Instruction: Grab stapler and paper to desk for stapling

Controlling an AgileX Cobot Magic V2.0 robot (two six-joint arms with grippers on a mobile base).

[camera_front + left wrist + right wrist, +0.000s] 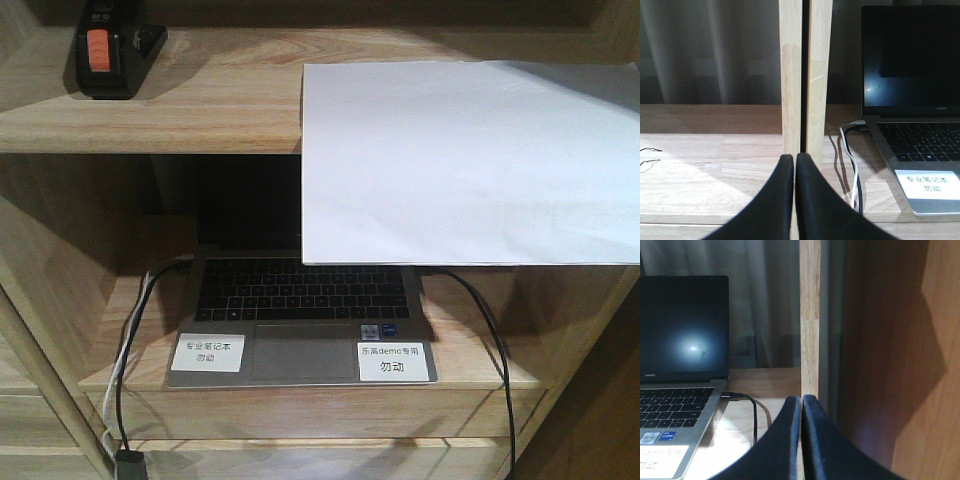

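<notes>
A: Which step is in hand?

B: The fetching is judged not yet begun. The left gripper [795,158] is seen with its jaws pressed together on nothing. The right gripper [802,399] is likewise closed and empty.

A: Where are the things found?

B: The stapler [105,55] is laid on the upper shelf [200,110]. The paper [470,160] is spread on the same shelf, overhanging its front edge. Both are judged to be above the grippers, which are levelled at the laptop [300,300]. It is seen right of the left gripper and left of the right gripper.

A: What is called for next?

B: A gripper would need to be raised and opened. The counter is not shown.
</notes>
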